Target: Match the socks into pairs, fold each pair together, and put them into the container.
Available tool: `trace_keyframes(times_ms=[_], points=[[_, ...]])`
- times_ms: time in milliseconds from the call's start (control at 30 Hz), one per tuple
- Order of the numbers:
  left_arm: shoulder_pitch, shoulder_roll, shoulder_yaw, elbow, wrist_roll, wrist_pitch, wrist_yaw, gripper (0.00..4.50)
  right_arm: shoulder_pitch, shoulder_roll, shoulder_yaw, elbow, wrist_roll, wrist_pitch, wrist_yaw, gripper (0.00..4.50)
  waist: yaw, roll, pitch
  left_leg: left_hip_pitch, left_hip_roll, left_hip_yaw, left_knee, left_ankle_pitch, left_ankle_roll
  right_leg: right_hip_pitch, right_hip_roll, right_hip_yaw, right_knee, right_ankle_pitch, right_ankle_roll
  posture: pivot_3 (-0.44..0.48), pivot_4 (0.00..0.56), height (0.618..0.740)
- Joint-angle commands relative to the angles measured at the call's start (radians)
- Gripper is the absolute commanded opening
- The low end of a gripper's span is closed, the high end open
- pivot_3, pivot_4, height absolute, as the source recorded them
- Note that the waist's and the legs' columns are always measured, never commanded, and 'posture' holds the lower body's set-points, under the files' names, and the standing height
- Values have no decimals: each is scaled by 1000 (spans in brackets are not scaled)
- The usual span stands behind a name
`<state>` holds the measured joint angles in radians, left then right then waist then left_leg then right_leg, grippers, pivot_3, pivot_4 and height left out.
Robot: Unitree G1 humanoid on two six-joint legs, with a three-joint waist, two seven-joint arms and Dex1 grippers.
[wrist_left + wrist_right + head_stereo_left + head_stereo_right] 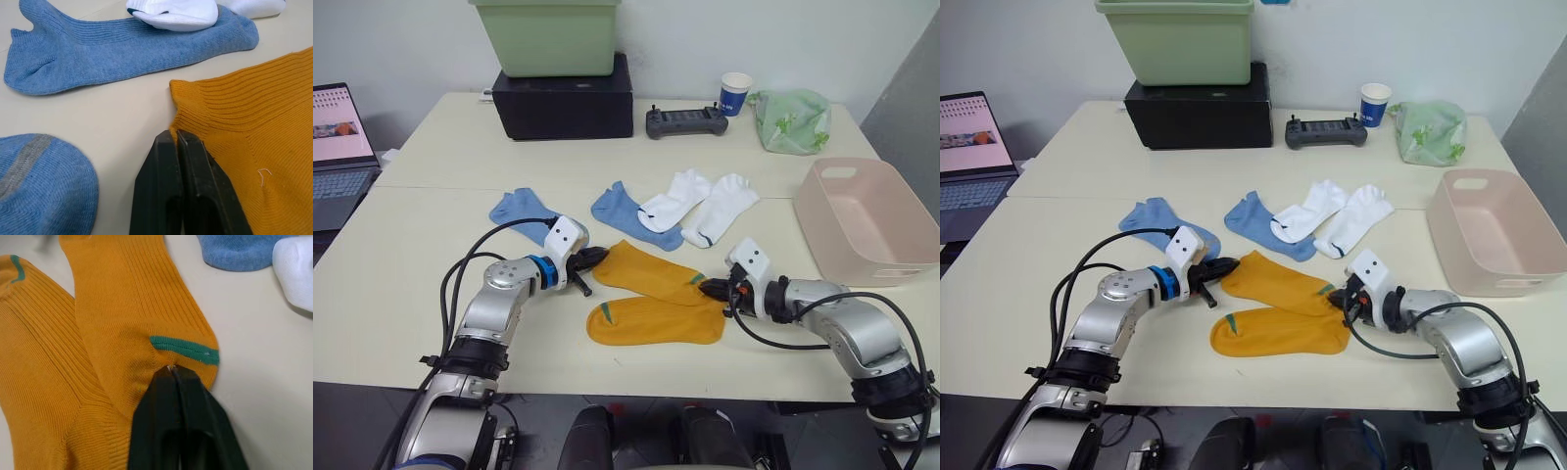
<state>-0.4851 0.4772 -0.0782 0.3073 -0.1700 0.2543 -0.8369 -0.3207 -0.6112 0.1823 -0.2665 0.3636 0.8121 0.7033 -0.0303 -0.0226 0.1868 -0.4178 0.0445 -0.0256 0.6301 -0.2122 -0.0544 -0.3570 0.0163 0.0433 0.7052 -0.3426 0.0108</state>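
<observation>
Cream table (431, 245) against a white wall, six socks spread mid-table. Upper mustard sock (651, 272) lies diagonally, its lower end overlapping the second mustard sock (656, 321), which lies flat nearer the front edge.

Left gripper (590, 260) is pinched closed on the upper mustard sock's cuff end; left wrist view has both fingers (195, 196) pressed together with the ribbed edge between the tips. Right gripper (713, 288) is clamped on the same sock's other end, right by the green tab (183, 348); fingers closed tight on fabric there too. So one sock is held at both ends, still touching the table.

Blue sock (524, 213) sits just behind the left gripper. Second blue sock (631, 215) lies mid-table, with one white sock (674, 199) overlapping its right end; other white sock (722, 209) is just beside that one.

Pink basin (867, 220) stands at the right edge of the table, well apart from the socks, nothing visible inside.

Back of table: green bin (548, 34) on black box (563, 98), controller (685, 122), paper cup (735, 93), pale green bag (791, 119). Laptop (337, 147) at far left.
</observation>
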Motion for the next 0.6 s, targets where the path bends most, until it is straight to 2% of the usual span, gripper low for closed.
trace_keyframes(times_ms=[33,200,300,367,600], points=[[1,12,1,-31,7,-5,-8,0,-3,4,-7,-5,-8,-25,7,14,0,0,0,0,0,0,0,0,0,0,0,0,0,0,0,0,150,740],[-3,15,3,-27,13,-10,-5,0,-16,1,-22,-23,0,-67,39,14,0,0,0,0,0,0,0,0,0,0,0,0,0,0,0,0,150,740],[-5,14,5,-28,12,-9,-5,0,-33,15,-22,-3,-20,-83,21,564,-1,0,0,0,0,0,0,0,0,0,0,0,0,0,0,0,150,740],[-5,13,4,-28,13,-9,-6,0,-35,8,3,3,-38,-97,36,1229,-1,0,0,0,0,0,0,0,0,0,0,0,0,0,0,0,150,740],[-5,15,7,-28,15,-10,-9,0,-32,14,29,7,-64,-108,46,1229,-1,0,0,0,0,0,0,0,0,0,0,0,0,0,0,0,150,740]])
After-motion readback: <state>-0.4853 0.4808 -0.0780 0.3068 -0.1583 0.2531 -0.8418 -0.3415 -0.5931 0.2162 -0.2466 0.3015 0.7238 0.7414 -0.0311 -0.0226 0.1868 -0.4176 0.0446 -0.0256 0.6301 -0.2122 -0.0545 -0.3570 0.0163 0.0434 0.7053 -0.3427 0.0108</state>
